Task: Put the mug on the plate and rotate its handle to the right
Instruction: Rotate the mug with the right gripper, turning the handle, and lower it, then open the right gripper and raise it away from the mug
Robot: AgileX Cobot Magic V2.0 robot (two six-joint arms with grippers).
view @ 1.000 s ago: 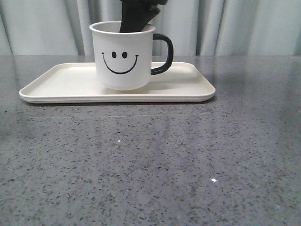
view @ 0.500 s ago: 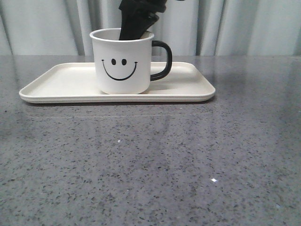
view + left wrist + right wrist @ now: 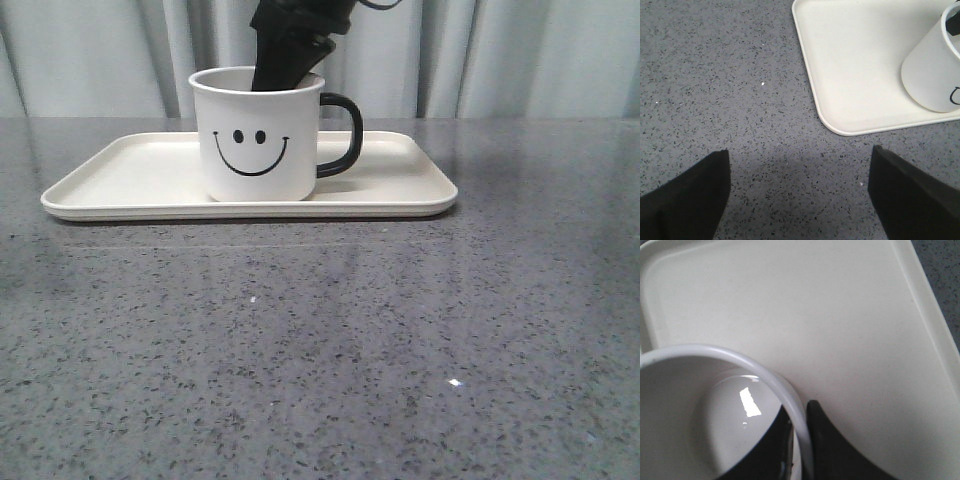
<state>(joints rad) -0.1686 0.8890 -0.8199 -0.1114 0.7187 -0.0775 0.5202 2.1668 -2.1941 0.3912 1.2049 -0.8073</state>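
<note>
- Mug position: I read the mug [image 3: 257, 135] as standing upright on the plate [image 3: 130, 175], about at the plate's middle in the front view, its base resting flat on the surface.
- Handle direction: the handle [image 3: 342, 134] projects to the right in the front view, with the smiley face turned toward the camera — I judge the required orientation as met or nearly so.
- Right pincer [image 3: 801, 442]: it comes down from above onto the back part of the rim. In the right wrist view one finger sits inside the cup and the other outside, with the white wall between them, so I read it as clamped on the mug wall.
- Left pincer [image 3: 799, 192]: its fingers stand wide apart over bare table [image 3: 320, 350], beside the plate's near corner, holding nothing.
- Governing relation: the mug's axis is vertical and the right pincer grips the wall opposite the face, so any residual turn is about that vertical axis — the right arm is the nearer one by far.
- Next requirement, as I judge it: release and a straight lift clear of the rim, to avoid dragging the mug.
</note>
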